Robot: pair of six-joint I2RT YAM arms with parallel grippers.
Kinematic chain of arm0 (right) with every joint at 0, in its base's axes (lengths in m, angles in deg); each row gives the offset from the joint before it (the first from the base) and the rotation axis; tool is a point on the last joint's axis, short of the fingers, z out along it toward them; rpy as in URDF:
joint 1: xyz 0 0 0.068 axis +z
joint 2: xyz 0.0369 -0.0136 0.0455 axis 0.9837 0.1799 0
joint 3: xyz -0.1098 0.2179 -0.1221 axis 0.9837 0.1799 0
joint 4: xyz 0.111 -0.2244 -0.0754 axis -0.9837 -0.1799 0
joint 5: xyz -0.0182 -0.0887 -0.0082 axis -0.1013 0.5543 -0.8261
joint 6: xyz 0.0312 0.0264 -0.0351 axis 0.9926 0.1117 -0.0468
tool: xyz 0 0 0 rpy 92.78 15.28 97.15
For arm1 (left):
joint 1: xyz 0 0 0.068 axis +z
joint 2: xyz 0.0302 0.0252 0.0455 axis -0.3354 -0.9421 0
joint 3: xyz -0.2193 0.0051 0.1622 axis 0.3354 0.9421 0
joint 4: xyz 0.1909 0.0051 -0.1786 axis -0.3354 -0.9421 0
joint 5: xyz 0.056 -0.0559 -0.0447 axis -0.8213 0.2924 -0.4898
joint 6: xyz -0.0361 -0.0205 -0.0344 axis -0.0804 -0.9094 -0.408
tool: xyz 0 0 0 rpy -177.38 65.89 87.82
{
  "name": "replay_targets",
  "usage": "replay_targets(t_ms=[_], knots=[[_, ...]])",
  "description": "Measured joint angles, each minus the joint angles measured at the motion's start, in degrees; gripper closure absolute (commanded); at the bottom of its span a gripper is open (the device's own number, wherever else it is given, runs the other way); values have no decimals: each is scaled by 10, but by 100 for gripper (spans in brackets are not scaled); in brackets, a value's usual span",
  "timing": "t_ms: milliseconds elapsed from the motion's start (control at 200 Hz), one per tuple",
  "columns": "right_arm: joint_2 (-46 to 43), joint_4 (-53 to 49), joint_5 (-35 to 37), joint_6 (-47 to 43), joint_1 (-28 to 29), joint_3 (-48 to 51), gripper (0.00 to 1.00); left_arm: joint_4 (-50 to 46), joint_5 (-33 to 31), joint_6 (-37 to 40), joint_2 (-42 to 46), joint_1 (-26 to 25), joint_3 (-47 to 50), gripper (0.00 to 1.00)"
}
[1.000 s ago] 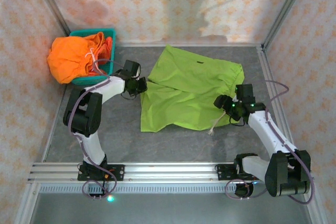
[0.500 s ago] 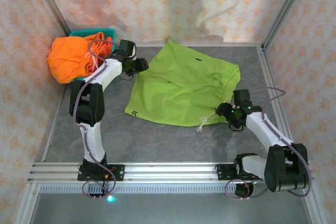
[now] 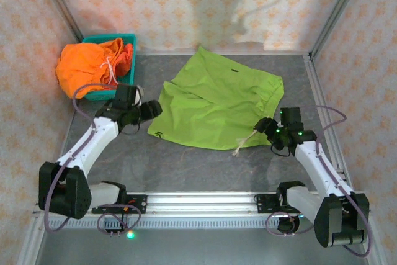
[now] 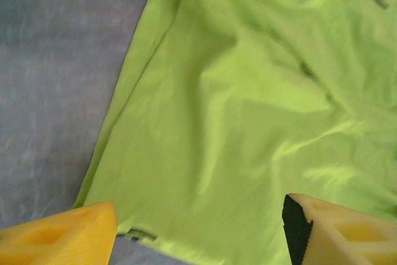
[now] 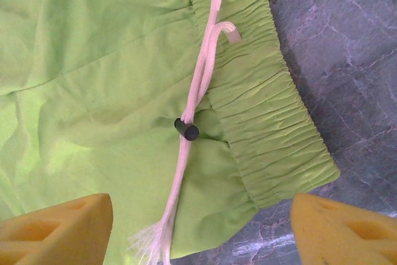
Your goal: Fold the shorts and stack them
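Grey surface (image 3: 186,166) holds lime shorts (image 3: 217,100), spread; our left pincer (image 3: 151,109) and right pincer (image 3: 265,126) gape empty. Next we likely grip edges, fold.

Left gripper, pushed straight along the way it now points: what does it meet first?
Probably the green shorts, near their hem corner. The left gripper has its open jaws framing them, though depth is unclear.

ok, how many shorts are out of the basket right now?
1: the lime green shorts, spread flat on the table. The orange shorts sit heaped in the teal basket; that heap's count can't be told.
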Motion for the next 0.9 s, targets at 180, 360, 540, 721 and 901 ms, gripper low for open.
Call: replay_targets(t_ms=[180,360,540,721,901], knots=[[-4,0,-7,12,0,2,27,9,-7,-36,-7,0,82,43],[-9,0,-8,16,0,2,28,59,-11,-61,-52,0,92,47],[-12,0,-8,17,0,6,29,89,-16,-68,-99,0,92,51],[-12,0,-8,17,0,9,29,94,-23,-74,-135,4,82,69],[-12,0,-5,25,0,10,34,67,-31,-74,-144,11,71,89]])
